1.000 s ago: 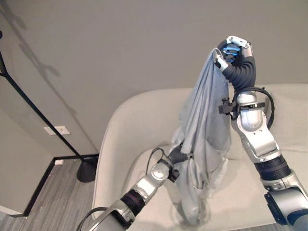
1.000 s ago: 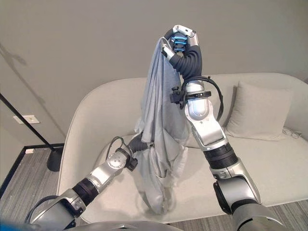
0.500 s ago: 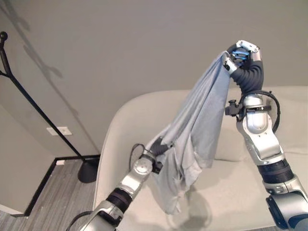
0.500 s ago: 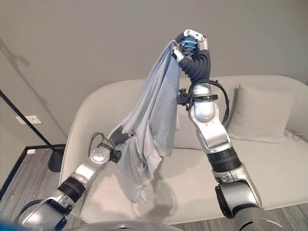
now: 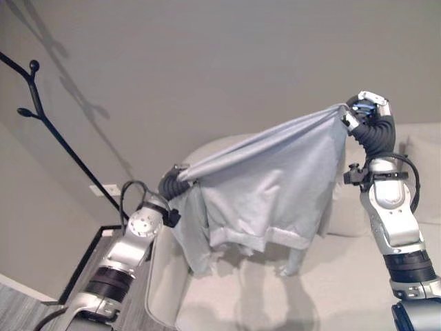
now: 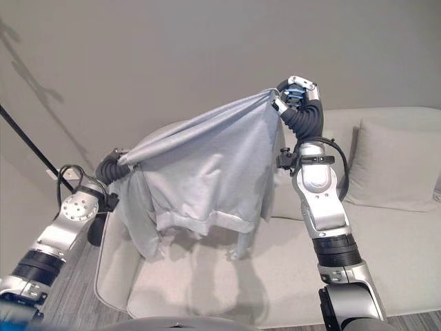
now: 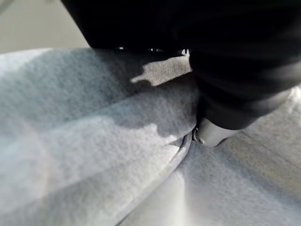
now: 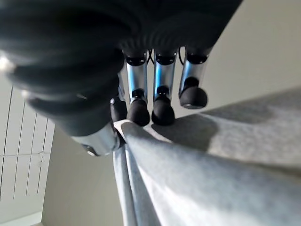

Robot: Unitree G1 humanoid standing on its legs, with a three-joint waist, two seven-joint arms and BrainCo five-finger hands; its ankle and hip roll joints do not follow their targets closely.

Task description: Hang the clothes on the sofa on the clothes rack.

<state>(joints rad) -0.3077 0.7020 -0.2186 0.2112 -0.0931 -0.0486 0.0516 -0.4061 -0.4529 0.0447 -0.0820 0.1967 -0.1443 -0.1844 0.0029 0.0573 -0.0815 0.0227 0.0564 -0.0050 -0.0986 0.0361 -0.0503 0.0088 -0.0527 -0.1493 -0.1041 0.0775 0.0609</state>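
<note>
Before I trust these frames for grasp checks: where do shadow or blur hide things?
Left wrist view: the left hand is a dark shape in shadow, fingers unreadable, over the grey sweatshirt. Right wrist view: the right hand has a blurred cover but clear fingers. Eye views: the sweatshirt shadows the sofa.

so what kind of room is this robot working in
Probably a living room or lounge. A pale sofa with a cushion stands against a plain wall, a black coat rack stands beside it, and the floor looks like wood planks.
</note>
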